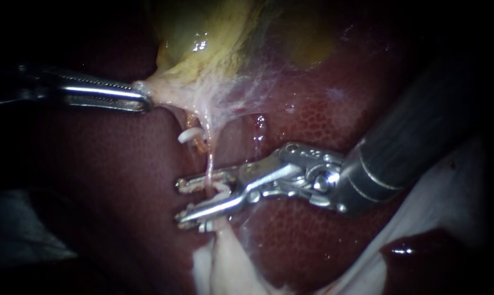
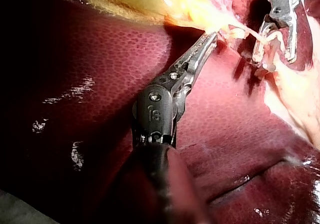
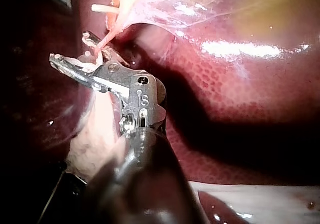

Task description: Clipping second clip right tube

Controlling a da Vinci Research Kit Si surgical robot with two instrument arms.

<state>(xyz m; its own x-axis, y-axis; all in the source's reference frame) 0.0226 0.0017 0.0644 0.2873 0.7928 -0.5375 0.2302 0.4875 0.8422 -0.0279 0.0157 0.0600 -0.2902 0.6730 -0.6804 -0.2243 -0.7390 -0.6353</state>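
R instrument (image 1: 180, 201): hand wide, tube (image 1: 209, 166) runs 12-to-6 between its two sides. A clip (image 1: 189, 135) sits on tube, near, at 11. L instrument (image 1: 144, 100) hand holds gallbladder (image 1: 203, 49) edge tight. Get tube deep in, hand square across, then squeeze slow.

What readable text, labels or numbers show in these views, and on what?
Left instrument, slender metal, dark wrist housing: one small stamped mark, not read off here.
Right instrument, clip applier, dark wrist housing: one small stamped mark, not read off here.
Dark red liver, yellow gallbladder, pale pink tube, white plastic clip: no text.
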